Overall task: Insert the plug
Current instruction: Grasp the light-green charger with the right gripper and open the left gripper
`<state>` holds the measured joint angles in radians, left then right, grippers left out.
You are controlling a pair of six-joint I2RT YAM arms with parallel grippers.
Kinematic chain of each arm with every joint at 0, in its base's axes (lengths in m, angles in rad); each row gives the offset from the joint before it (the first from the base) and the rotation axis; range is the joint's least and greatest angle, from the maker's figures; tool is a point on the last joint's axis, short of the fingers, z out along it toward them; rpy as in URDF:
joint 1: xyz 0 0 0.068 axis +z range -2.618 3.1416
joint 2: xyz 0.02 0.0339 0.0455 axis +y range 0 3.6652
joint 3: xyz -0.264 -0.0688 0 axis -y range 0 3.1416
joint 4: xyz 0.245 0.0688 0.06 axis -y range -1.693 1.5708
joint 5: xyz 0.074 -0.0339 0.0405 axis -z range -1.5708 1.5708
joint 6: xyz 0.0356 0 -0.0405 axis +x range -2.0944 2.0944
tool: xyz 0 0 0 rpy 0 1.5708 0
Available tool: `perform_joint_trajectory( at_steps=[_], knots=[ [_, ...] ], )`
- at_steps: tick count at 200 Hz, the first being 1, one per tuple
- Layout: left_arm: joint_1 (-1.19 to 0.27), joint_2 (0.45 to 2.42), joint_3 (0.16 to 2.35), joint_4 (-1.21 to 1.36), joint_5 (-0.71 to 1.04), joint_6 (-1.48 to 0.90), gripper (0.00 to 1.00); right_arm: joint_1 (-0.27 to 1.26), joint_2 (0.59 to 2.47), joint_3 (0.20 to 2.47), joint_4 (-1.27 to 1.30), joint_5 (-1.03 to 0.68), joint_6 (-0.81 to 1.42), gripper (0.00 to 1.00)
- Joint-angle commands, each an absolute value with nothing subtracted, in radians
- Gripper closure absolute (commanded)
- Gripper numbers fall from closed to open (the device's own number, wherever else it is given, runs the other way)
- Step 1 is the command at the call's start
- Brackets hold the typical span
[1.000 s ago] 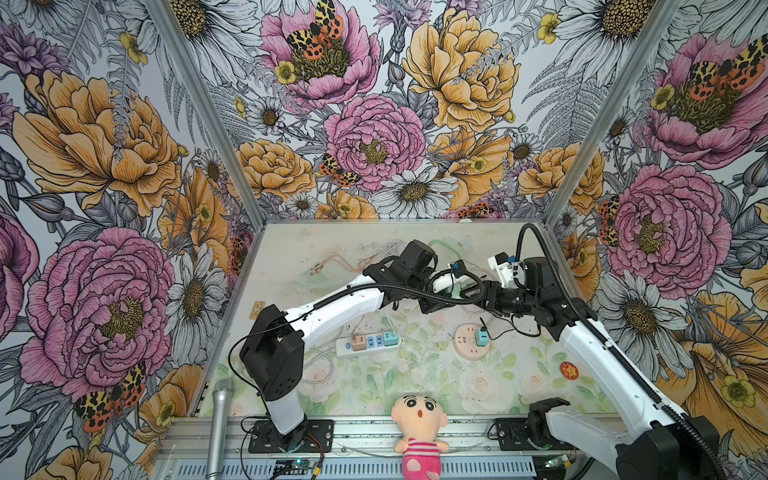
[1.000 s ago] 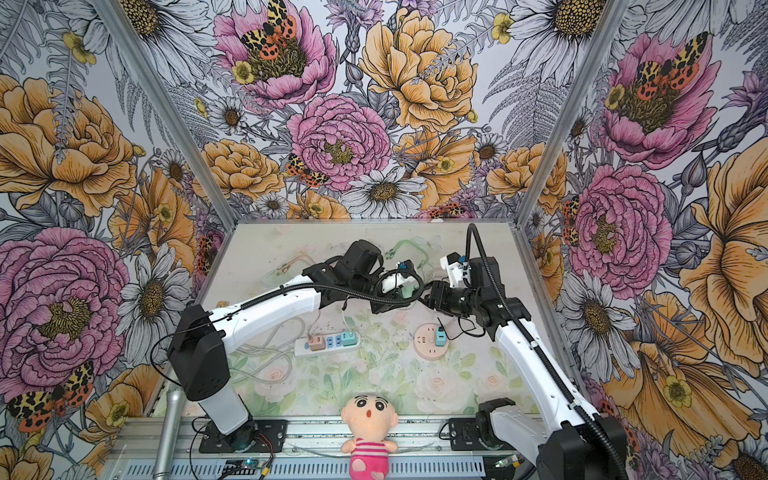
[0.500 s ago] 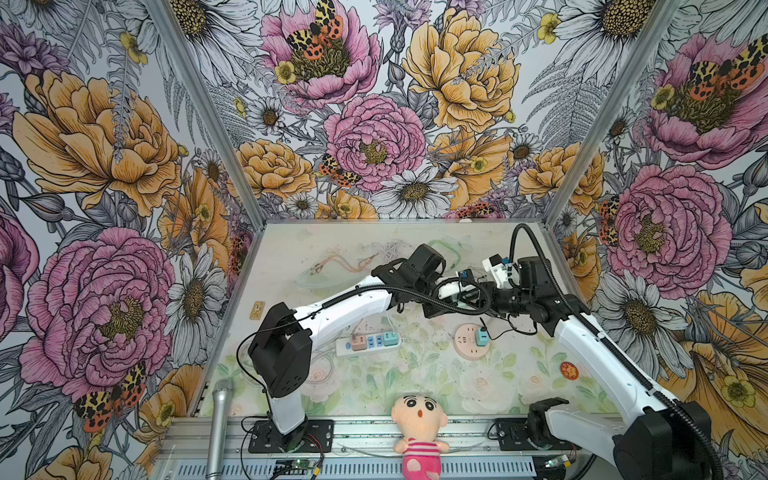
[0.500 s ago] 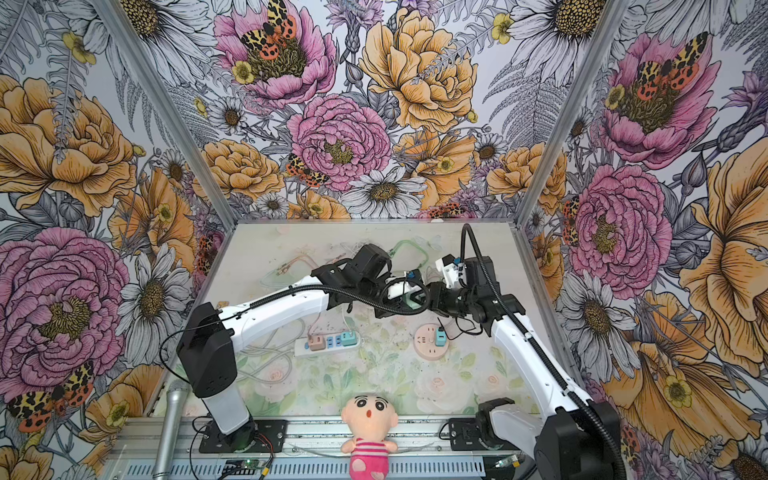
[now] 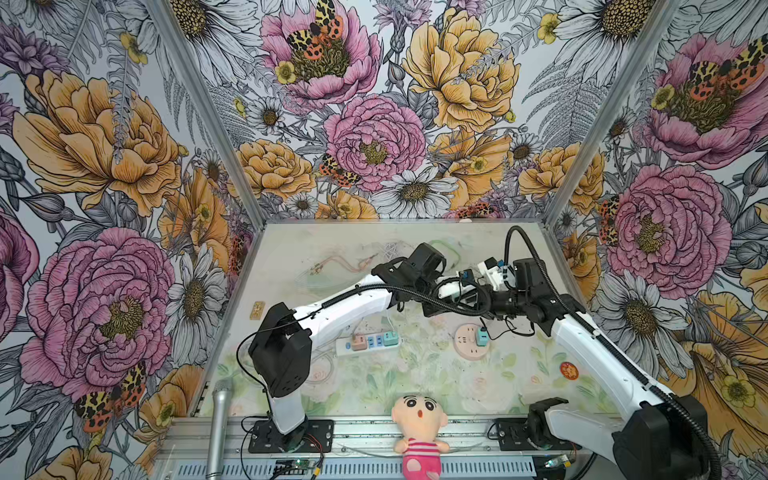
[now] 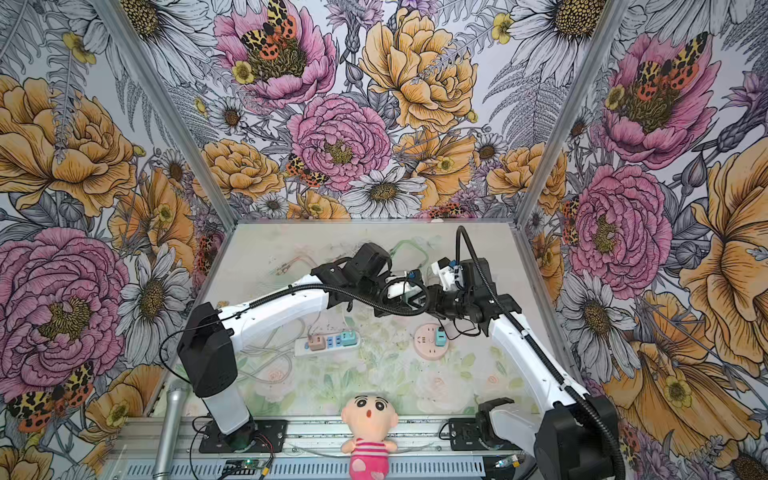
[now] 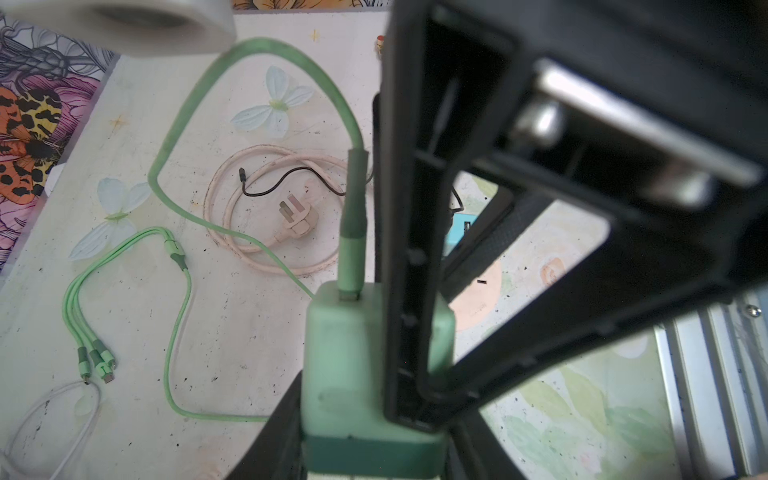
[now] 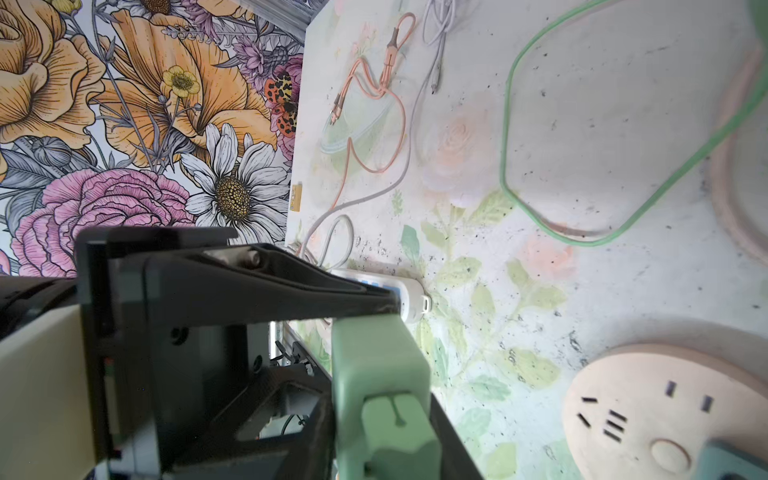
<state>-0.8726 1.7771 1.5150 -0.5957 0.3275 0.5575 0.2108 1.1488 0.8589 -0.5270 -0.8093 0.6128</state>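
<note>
A pale green plug (image 7: 345, 374) with a darker green base hangs above the table, and its green cable (image 7: 174, 124) loops down to the tabletop. My left gripper (image 7: 370, 457) is shut on its base. My right gripper (image 8: 382, 449) comes from the opposite side with a black finger against each flank of the same plug (image 8: 374, 365). In both top views the two grippers meet mid-table (image 5: 469, 296) (image 6: 411, 297), and the plug is hidden there. Below them lies a round pink socket (image 5: 467, 345) (image 8: 648, 407) with a teal plug (image 5: 482, 336) in it.
A white power strip (image 5: 368, 343) (image 8: 409, 291) with coloured adapters lies left of the socket. A coiled pink cord with a three-pin plug (image 7: 299, 216), an orange multi-head cable (image 8: 386, 62) and white cables lie at the back. A doll (image 5: 419, 419) and microphone (image 5: 218, 415) sit at the front rail.
The left arm has carried the green plug a little to the right, up to the right gripper. The right gripper's jaws have narrowed onto the plug.
</note>
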Motion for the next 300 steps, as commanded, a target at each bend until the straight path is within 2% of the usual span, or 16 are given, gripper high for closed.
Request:
perform_joint_trajectory(
  at_steps=[1, 20, 61, 90, 108, 122, 137, 152, 168, 180, 192, 232, 261, 300],
  knots=[
    [-0.880, 1.787, 1.556, -0.583, 0.336, 0.574, 0.82, 0.218, 1.150, 0.862, -0.505, -0.816, 0.595, 0.76],
    [-0.884, 1.786, 1.549, -0.584, 0.337, 0.584, 0.82, 0.216, 1.150, 0.862, -0.505, -0.820, 0.597, 0.77],
    [-0.895, 1.775, 1.536, -0.601, 0.341, 0.607, 0.82, 0.214, 1.161, 0.864, -0.505, -0.823, 0.602, 0.60],
    [-0.899, 1.766, 1.523, -0.605, 0.334, 0.615, 0.83, 0.214, 1.158, 0.871, -0.507, -0.827, 0.603, 0.59],
    [-0.898, 1.767, 1.526, -0.609, 0.324, 0.612, 0.82, 0.215, 1.157, 0.872, -0.507, -0.835, 0.605, 0.68],
    [-0.900, 1.769, 1.525, -0.609, 0.314, 0.611, 0.82, 0.215, 1.153, 0.867, -0.510, -0.843, 0.604, 0.70],
    [-0.897, 1.769, 1.525, -0.609, 0.312, 0.611, 0.82, 0.213, 1.151, 0.858, -0.512, -0.849, 0.602, 0.79],
    [-0.896, 1.772, 1.528, -0.609, 0.303, 0.611, 0.82, 0.213, 1.148, 0.850, -0.515, -0.857, 0.600, 0.84],
    [-0.895, 1.782, 1.544, -0.607, 0.274, 0.598, 0.78, 0.213, 1.142, 0.844, -0.518, -0.859, 0.592, 0.91],
    [-0.891, 1.791, 1.557, -0.607, 0.250, 0.580, 0.71, 0.213, 1.139, 0.843, -0.524, -0.856, 0.584, 1.00],
    [-0.886, 1.796, 1.570, -0.609, 0.229, 0.549, 0.59, 0.212, 1.134, 0.849, -0.540, -0.839, 0.572, 1.00],
    [-0.832, 1.736, 1.532, -0.608, 0.259, 0.409, 0.42, 0.207, 1.139, 0.933, -0.687, -0.683, 0.508, 1.00],
    [-0.764, 1.670, 1.433, -0.530, 0.317, 0.231, 0.41, 0.218, 1.148, 0.974, -0.777, -0.584, 0.472, 1.00],
    [-0.755, 1.566, 1.261, -0.332, 0.098, 0.132, 0.43, 0.277, 1.188, 1.080, -0.950, -0.394, 0.402, 1.00]
  ],
)
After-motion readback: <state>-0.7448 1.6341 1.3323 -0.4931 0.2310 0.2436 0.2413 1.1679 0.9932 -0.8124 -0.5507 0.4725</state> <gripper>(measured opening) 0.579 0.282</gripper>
